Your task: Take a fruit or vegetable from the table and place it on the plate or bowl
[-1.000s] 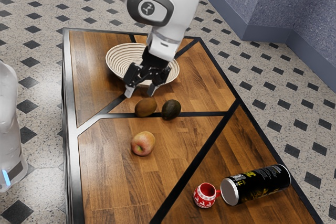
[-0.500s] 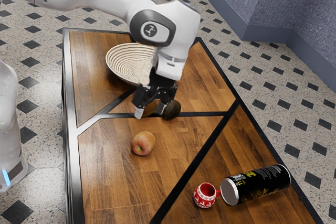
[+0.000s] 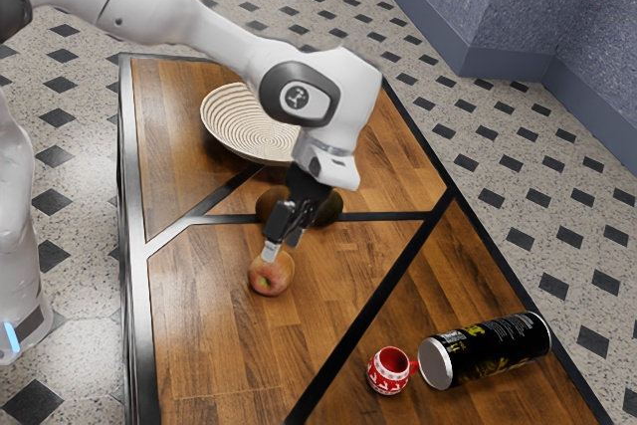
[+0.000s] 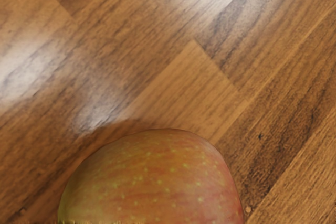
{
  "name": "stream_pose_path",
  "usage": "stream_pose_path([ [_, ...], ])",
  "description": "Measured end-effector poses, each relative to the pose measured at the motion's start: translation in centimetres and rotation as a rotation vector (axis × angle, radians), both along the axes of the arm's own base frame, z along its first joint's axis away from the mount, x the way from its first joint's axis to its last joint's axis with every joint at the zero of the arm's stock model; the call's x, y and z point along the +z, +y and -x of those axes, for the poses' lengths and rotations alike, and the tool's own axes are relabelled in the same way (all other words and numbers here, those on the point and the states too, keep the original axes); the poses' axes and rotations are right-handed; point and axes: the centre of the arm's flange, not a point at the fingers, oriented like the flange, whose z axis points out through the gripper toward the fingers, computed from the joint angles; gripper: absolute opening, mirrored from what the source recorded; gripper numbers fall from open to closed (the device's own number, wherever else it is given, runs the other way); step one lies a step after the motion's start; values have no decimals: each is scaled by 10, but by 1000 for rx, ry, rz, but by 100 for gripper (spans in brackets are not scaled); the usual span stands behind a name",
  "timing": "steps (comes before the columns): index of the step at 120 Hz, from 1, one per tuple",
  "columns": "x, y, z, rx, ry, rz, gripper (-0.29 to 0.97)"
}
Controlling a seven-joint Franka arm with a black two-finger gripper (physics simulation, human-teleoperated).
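Note:
A red-yellow apple (image 3: 271, 275) lies on the wooden table (image 3: 199, 345), near the middle. My gripper (image 3: 282, 237) hangs just above the apple's top, fingers open and pointing down, nothing between them. In the wrist view the apple (image 4: 152, 182) sits directly under my hand. A brown kiwi (image 3: 265, 202) and a dark avocado (image 3: 329, 205) lie just behind the gripper, both partly hidden by my hand. The woven bowl (image 3: 237, 119) stands at the table's far end, with my arm across its right rim.
A black can (image 3: 485, 345) lies on its side at the near right of the table, with a small red cup (image 3: 389, 371) beside it. A white object (image 3: 18, 246) stands on the floor off the exterior view's left.
My hand has travelled from in front of the bowl, over the kiwi and avocado, down to just above the apple. The fruits and the bowl have stayed put.

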Motion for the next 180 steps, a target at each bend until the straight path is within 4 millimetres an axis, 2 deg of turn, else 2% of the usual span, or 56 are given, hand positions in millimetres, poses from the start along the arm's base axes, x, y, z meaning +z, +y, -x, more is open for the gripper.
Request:
stream_pose_path([
  [26, -11, 1, 4, 55, 34, -14, 68],
  [54, -23, 0, -2, 98, 41, -24, 68],
  [68, -25, -20, -1, 67, 8, -62, 68],
  [80, -36, -24, 0, 70, 8, -83, 67],
  [88, -47, -22, -1, 78, 15, -103, 60],
  [99, -51, -19, -3, 90, 6, -138, 44],
  [118, -41, -18, -2, 128, -11, -175, 31],
  [130, -19, -14, 2, 163, -37, -191, 32],
  [140, 7, -9, -5, 192, -87, -219, 30],
  [150, 32, 15, -17, 262, -121, -238, 31],
  [170, 69, 103, -37, 476, -141, -249, 24],
  [180, 89, 133, -42, 555, -172, -282, 22],
])
